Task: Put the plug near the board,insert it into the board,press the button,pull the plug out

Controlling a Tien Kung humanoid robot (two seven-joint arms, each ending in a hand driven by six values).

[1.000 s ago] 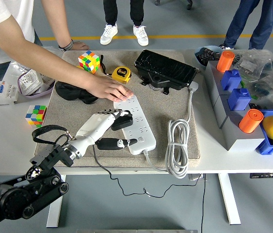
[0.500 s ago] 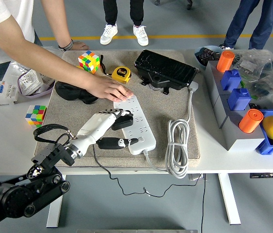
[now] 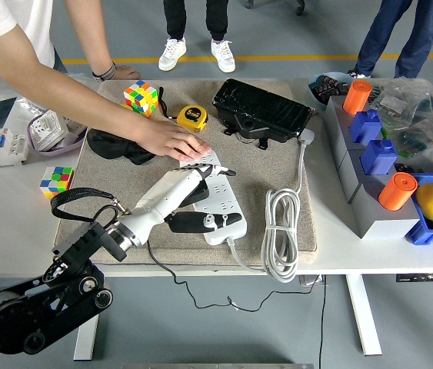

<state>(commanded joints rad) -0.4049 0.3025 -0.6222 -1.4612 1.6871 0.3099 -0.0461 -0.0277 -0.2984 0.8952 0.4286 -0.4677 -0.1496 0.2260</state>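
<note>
power strip point(image 3: 218, 201) sits mid-mat point(image 3: 293, 169), coiled cable point(image 3: 281, 231) to its right, tape measure point(image 3: 192, 117) and cube point(image 3: 141, 98) behind it, bins point(image 3: 370, 196) along the counter's point(image 3: 16, 231) right side.

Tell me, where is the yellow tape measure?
In the head view the yellow tape measure sits at the far side of the mat, between the colourful cube and the black case.

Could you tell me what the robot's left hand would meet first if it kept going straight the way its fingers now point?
Probably the white cable to the right of the power strip; the left hand points up-right over the strip. Depth is unclear.
</note>
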